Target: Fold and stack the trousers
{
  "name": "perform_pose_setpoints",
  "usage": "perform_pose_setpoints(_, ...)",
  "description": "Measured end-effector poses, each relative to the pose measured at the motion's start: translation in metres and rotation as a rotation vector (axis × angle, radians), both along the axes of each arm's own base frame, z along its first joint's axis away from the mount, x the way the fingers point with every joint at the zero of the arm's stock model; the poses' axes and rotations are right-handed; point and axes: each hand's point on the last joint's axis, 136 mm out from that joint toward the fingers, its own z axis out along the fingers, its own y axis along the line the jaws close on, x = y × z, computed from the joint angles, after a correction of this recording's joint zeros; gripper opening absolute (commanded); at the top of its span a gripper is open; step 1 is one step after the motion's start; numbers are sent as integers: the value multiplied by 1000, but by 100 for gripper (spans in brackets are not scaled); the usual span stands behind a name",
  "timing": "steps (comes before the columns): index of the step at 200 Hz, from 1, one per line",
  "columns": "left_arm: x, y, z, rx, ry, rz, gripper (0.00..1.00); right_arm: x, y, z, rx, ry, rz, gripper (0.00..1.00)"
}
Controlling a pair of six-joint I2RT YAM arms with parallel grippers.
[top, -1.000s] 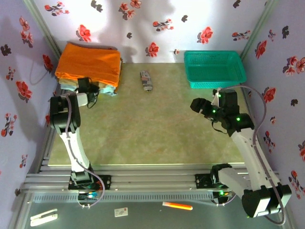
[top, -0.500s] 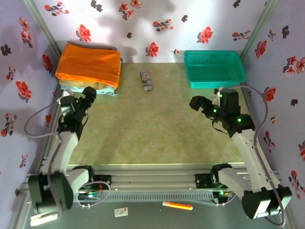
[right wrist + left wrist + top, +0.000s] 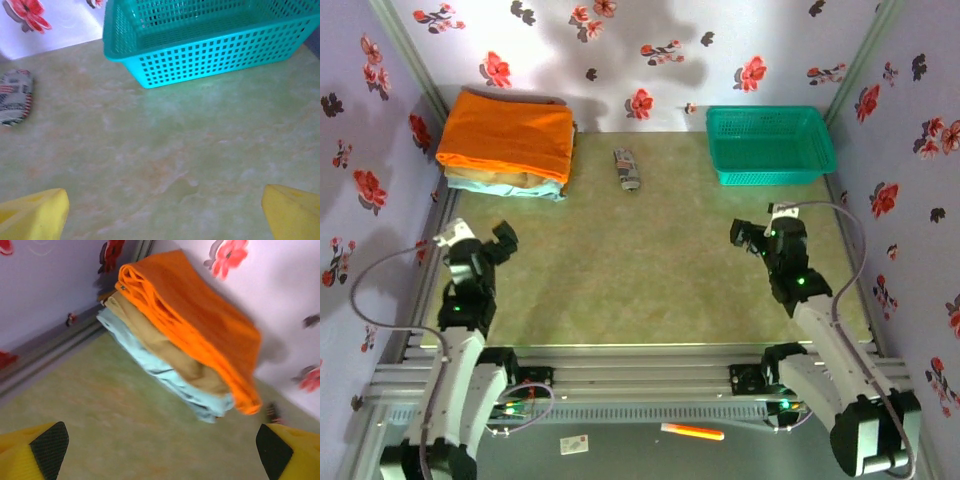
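Observation:
The bright orange trousers point(image 3: 508, 136) lie folded on top of a stack at the table's back left corner. In the left wrist view the trousers point(image 3: 200, 315) rest on a tan folded garment point(image 3: 165, 347) and a light blue one point(image 3: 165, 372). My left gripper point(image 3: 480, 240) hangs open over the left side of the table, well short of the stack, nothing between its fingers point(image 3: 47, 447). My right gripper point(image 3: 755, 232) is open too, in front of the green basket point(image 3: 770, 143), with bare table between its fingertips point(image 3: 37, 212).
A small rolled patterned cloth point(image 3: 628, 168) lies at the back middle, also seen as the rolled cloth point(image 3: 15, 97) left of the basket point(image 3: 210, 45). Flowered walls close the table on three sides. The olive table mat point(image 3: 640, 270) spreads between the arms.
The left gripper has let go at the stack, opened and drawn back toward the near left. The right gripper has opened wider and pulled back slightly toward its base.

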Motion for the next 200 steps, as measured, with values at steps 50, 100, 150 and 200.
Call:
perform_pose_setpoints(50,18,8,-99,195,147,-16,100,9,-25,-39,-139,-92,-84,99)
perform_pose_setpoints(100,58,1,-115,269,108,-89,100,27,-32,-81,-209,-104,-86,99)
perform_pose_setpoints(150,108,-16,-84,288,28,-193,100,40,-45,-127,-265,-59,-146,99)
perform_pose_setpoints(200,109,-12,-85,294,45,-197,100,77,-80,-81,-188,-151,-293,99)
